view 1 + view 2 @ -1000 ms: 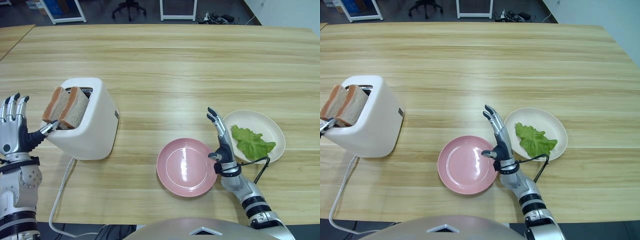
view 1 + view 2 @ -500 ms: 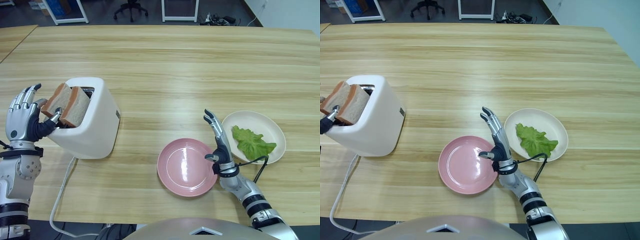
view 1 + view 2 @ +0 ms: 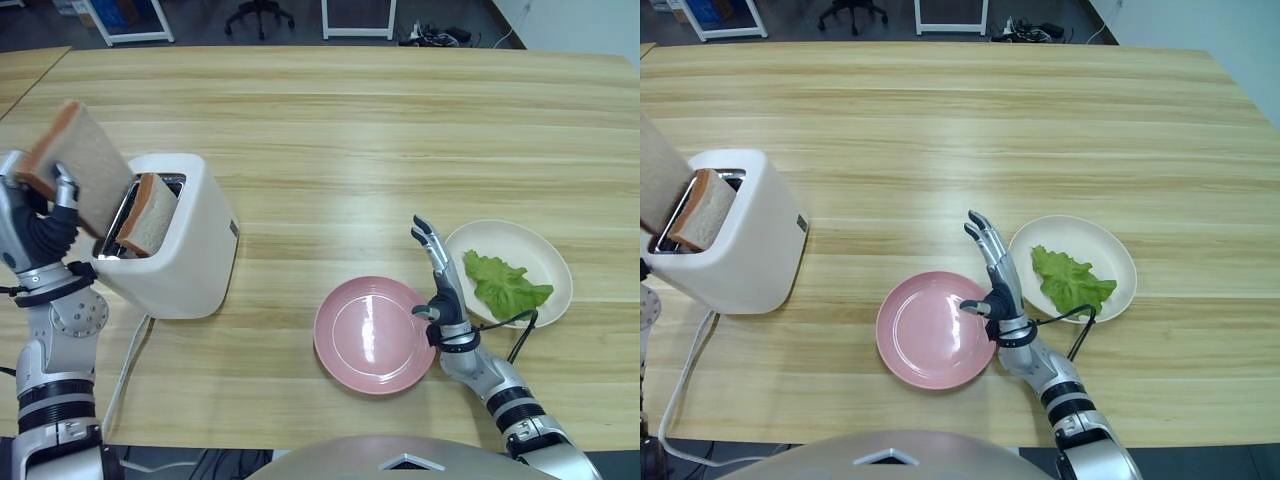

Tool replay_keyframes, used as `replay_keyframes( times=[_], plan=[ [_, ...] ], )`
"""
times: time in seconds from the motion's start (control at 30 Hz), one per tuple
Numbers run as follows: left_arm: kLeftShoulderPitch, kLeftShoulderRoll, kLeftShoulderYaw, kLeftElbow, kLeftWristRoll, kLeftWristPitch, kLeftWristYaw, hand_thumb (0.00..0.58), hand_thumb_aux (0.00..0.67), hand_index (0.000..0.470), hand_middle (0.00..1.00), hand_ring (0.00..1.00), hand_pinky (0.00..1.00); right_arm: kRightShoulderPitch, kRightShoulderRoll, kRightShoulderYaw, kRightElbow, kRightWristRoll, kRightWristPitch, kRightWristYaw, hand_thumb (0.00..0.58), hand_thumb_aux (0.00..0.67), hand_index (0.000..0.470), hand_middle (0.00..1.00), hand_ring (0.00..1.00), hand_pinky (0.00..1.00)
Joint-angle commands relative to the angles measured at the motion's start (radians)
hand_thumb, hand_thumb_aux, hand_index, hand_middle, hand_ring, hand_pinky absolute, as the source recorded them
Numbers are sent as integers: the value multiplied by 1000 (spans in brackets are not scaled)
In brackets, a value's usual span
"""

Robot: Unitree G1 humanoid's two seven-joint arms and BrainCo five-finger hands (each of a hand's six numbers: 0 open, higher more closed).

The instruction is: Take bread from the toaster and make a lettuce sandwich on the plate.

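Note:
A white toaster (image 3: 180, 245) stands at the table's left with one bread slice (image 3: 150, 213) still in its slot. My left hand (image 3: 35, 225) is shut on a second bread slice (image 3: 80, 165), held tilted above and left of the toaster. A pink plate (image 3: 368, 335) lies bare near the front edge. My right hand (image 3: 440, 285) stands open and upright at the plate's right rim, holding nothing. Just right of it, a cream plate (image 3: 520, 250) carries a green lettuce leaf (image 3: 503, 283).
The toaster's white cord (image 3: 125, 375) trails off the front edge of the wooden table (image 3: 380, 140). A black cable (image 3: 520, 335) loops beside my right wrist. A chair and white table legs stand beyond the far edge.
My left hand has closed on the left bread slice and lifted it up out of the toaster. The right hand has barely shifted.

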Motion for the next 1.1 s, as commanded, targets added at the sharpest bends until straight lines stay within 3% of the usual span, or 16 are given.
replay_keyframes(
  times=[0.03, 0.2, 0.33, 0.47, 0.67, 0.8, 1.0, 1.03, 1.1],
  plan=[
    [6, -101, -34, -266, -194, -94, -95, 580, 670, 470, 1000, 1000, 1000, 35, -17, -35, -7, 42, 12, -8, 0, 0, 0, 0, 0, 0],
    [158, -152, -463, -534, -543, -138, -541, 580, 670, 470, 1000, 1000, 1000, 62, -43, -89, -83, 62, 22, -7, 0, 0, 0, 0, 0, 0],
    [224, -224, -708, -516, -661, -93, -800, 580, 670, 470, 1000, 1000, 1000, 107, -84, -171, -201, 78, 60, 5, 0, 0, 0, 0, 0, 0],
    [239, -331, -831, -383, -628, -55, -941, 580, 670, 470, 1000, 1000, 1000, 160, -156, -300, -276, 54, 198, 7, 0, 0, 0, 0, 0, 0],
    [257, -368, -844, -191, -348, -107, -939, 580, 670, 470, 1000, 1000, 1000, 182, -282, -380, -204, 4, 406, 30, 0, 0, 0, 0, 0, 0],
    [231, -361, -820, -89, -136, -179, -848, 580, 670, 470, 1000, 1000, 1000, 170, -366, -327, -90, -93, 528, 12, 0, 0, 0, 0, 0, 0],
    [240, -329, -740, -119, 77, -214, -696, 580, 670, 470, 1000, 1000, 1000, 137, -455, -209, 77, -179, 636, 19, 0, 0, 0, 0, 0, 0],
    [240, -330, -726, -127, 104, -212, -670, 580, 670, 470, 898, 898, 898, 138, -462, -194, 89, -174, 640, 30, 0, 0, 0, 0, 0, 0],
    [241, -329, -707, -145, 152, -207, -629, 580, 670, 470, 255, 255, 255, 162, -477, -171, 78, -163, 654, 59, 0, 0, 0, 0, 0, 0]
  ],
)
